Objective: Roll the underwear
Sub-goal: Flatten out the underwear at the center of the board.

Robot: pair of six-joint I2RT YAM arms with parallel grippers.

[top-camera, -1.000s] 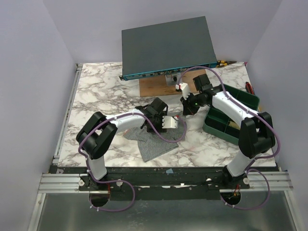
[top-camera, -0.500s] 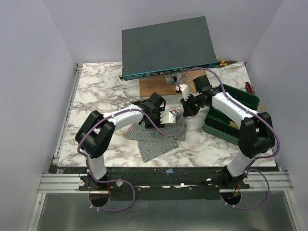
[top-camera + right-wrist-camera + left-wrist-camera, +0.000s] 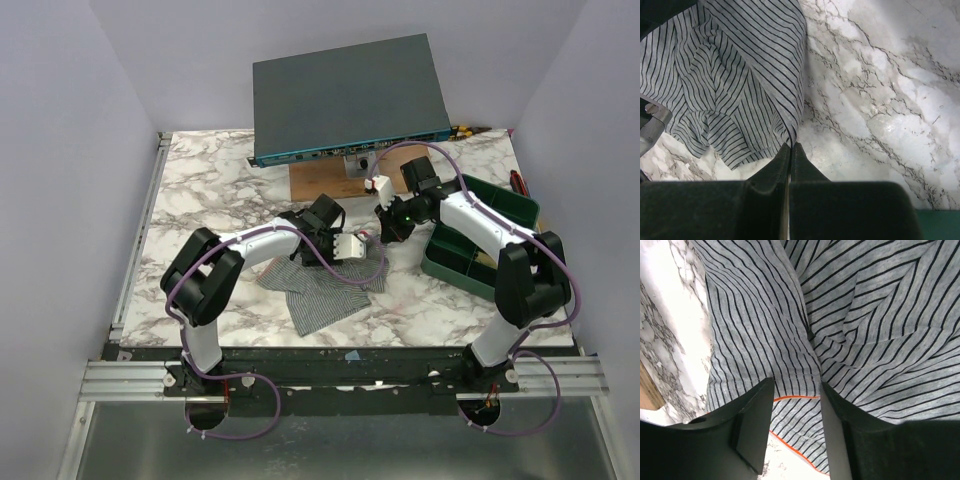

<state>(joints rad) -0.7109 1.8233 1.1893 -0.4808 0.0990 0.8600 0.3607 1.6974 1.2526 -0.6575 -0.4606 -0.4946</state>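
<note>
Briefly: grey cotton underwear (image 3: 325, 290) with thin black stripes and an orange hem lay crumpled on the white marble-patterned counter (image 3: 200, 200), in the near middle, between the two arms.

Left gripper (image 3: 795, 390) was down on the far part of the cloth. Its jaws stood moderately apart, with a raised fold and a stretch of orange hem between them. Whether the fingers (image 3: 752, 422) pressed the fabric could not be told.

Right gripper (image 3: 791, 146) had its jaws closed tight together, pinching the right-hand edge of the underwear above the bare marble.

A dark green compartmented plastic tray (image 3: 500, 205) sat at the right edge of the counter. A flat dark grey rectangular box (image 3: 350, 95) sat at the far side, on a brown wooden board (image 3: 320, 180).
</note>
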